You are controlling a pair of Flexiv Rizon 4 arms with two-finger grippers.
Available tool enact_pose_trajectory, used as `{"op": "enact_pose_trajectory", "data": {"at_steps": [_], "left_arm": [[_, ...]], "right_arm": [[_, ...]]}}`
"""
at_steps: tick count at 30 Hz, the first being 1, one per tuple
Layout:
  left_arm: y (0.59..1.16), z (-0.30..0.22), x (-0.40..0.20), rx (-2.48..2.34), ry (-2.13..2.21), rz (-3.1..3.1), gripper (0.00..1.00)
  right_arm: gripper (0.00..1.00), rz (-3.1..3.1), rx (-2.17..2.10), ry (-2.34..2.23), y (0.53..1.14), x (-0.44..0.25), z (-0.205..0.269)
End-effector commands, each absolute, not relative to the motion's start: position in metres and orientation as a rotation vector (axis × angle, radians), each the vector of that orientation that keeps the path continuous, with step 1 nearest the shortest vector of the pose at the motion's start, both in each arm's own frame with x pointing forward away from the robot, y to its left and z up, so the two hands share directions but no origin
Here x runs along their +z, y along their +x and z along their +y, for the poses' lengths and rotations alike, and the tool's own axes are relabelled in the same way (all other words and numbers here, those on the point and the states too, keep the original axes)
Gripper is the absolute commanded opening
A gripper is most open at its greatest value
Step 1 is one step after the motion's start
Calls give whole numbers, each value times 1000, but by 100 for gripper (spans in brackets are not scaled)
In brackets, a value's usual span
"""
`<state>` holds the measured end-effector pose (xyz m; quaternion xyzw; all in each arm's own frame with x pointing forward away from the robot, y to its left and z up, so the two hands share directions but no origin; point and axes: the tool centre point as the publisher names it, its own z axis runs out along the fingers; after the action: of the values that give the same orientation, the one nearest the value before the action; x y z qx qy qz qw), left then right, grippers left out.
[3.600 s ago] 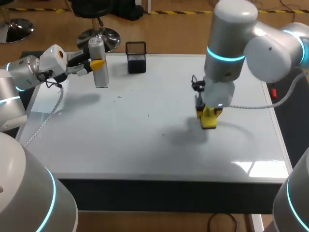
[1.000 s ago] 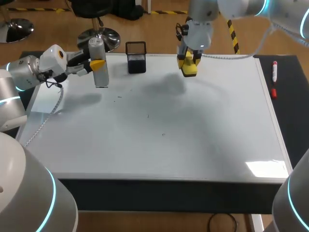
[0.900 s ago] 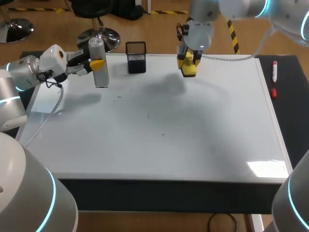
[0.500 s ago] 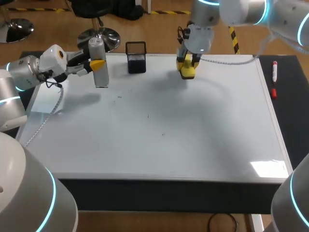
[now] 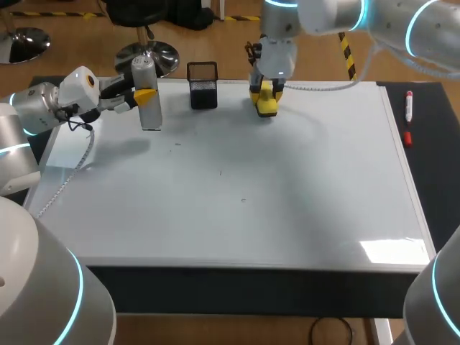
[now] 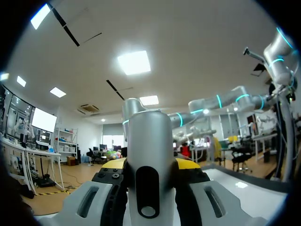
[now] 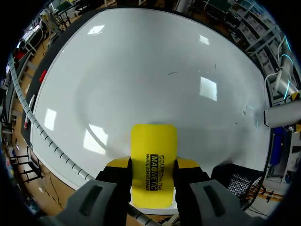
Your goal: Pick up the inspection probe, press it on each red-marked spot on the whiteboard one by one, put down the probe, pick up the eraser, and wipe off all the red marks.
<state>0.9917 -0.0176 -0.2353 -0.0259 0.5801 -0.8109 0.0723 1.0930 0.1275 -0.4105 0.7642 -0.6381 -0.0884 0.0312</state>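
Head view: shifted beside mesh basket [image 5: 203, 95], right jaws clenched on yellow eraser [image 7: 153, 147]; left jaws unmoved, grasping probe [image 5: 151, 115]; eraser's underside hidden.

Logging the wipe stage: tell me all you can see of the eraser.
The eraser is a yellow block with rounded corners and a black printed label. The right claw is shut on its two long sides. It hangs over the whiteboard near its far edge, beside the mesh cup; whether it touches the board is unclear.
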Motion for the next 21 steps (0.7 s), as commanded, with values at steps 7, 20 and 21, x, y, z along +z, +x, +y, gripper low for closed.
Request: {"op": "enact_pose_trajectory", "data": {"at_steps": [7, 20, 21], "left_arm": [[991, -18, -234, -2435, -79, 1742, 0], [991, -18, -234, -2435, -79, 1742, 0], [991, -18, -234, -2435, -79, 1742, 0]], "right_arm": [[0, -1956, -355, 2293, 1111, -424, 138], [0, -1962, -376, 2266, 1121, -434, 144], [0, -1961, -376, 2264, 1122, -434, 144]]}}
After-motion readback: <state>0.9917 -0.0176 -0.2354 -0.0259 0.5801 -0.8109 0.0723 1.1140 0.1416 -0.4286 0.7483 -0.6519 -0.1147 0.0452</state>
